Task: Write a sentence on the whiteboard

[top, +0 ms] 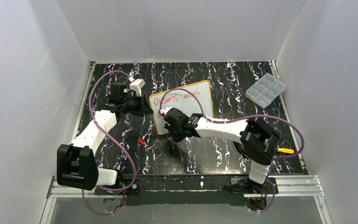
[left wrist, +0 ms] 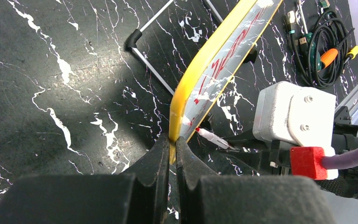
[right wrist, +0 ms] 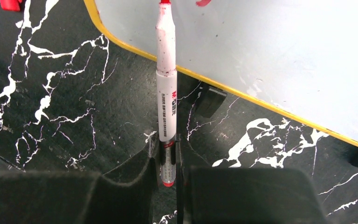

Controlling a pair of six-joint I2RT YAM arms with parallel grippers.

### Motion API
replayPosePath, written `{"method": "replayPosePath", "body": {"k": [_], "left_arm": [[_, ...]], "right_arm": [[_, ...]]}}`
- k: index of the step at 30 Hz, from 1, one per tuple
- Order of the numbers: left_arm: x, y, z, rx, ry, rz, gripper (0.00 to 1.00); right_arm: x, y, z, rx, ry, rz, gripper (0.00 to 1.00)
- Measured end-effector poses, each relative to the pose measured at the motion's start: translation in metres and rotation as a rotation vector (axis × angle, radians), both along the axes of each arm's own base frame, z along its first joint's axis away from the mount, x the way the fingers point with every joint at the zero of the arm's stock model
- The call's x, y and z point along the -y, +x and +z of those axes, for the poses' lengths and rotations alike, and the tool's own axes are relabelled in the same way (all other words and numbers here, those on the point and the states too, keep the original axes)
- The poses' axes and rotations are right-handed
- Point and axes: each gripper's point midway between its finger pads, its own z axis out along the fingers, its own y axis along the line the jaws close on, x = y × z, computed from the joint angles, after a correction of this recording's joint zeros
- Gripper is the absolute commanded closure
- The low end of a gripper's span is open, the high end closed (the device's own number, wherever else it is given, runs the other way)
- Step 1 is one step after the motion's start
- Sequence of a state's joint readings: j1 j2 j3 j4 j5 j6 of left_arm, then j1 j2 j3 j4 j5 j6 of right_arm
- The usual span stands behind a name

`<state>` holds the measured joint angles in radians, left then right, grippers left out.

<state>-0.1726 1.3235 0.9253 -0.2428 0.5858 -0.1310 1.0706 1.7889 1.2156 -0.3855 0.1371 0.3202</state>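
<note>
Clear compartment box (top: pixel 266 89) at far right; 1 small red piece (top: pixel 141 141) — loose on the marbled table (top: pixel 214 158).

The whiteboard (top: pixel 200 109) is small, white and round-cornered in a thin yellow frame. It rests on black clip feet (right wrist: pixel 210 101) near the middle of the dark marbled surface (top: pixel 223 154), turned slightly askew. The sentence (top: pixel 179 97) runs along the top in red handwriting (roughly "Dreams worth"), with a second line barely begun beneath it.

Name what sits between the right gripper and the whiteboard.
A white marker with a red tip: the right gripper clamps its tail end, and the tip reaches over the whiteboard. The right wrist view shows it.
</note>
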Motion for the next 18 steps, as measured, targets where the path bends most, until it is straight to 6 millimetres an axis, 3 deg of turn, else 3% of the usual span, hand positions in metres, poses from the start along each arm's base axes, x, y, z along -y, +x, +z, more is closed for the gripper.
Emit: {"method": "replayPosePath", "body": {"k": [9, 18], "left_arm": [[0.000, -0.001, 0.002, 0.007, -0.003, -0.001, 1.00], [0.000, -0.001, 0.003, 0.008, -0.003, -0.001, 1.00]], "right_arm": [[0.001, 0.023, 0.032, 0.113, 0.049, -0.068, 0.99], [0.010, 0.041, 0.035, 0.123, 0.049, -0.108, 0.99]]}}
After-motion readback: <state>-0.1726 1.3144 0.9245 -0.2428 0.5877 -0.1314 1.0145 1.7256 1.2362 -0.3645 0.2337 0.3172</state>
